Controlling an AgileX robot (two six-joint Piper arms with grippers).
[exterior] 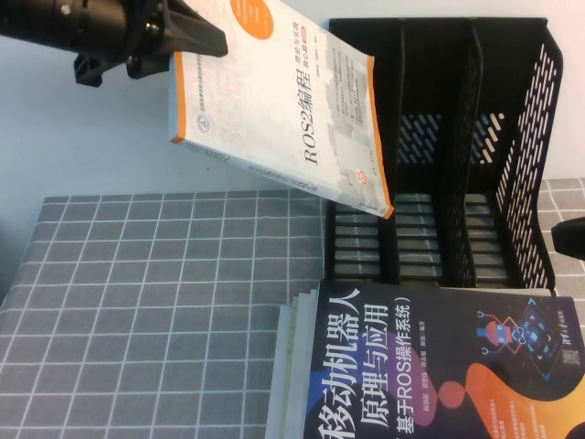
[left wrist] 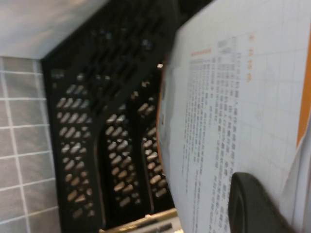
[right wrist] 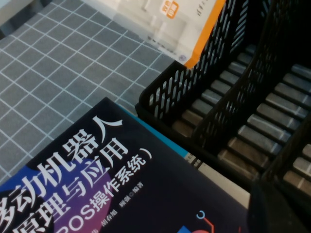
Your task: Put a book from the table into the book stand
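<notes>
grey gridded counter. left gripper clamped on white book, raised, tilted, low corner over stand left slot. right gripper at right edge, fingertip seen. risk: corner catching divider; slipping from edge-only grip.

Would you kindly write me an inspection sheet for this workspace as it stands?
Surface: grey grid-patterned cloth.
Job's things: white ROS2 book held in the air, tilted, its lower corner at the black book stand; slots look empty.
Clutter: stack of books lying flat in front of the stand, dark cover on top.
Grippers: left gripper shut on the white book's upper edge; right gripper at the right edge.
Cables: nothing seen.
Surroundings: plain pale wall.
</notes>
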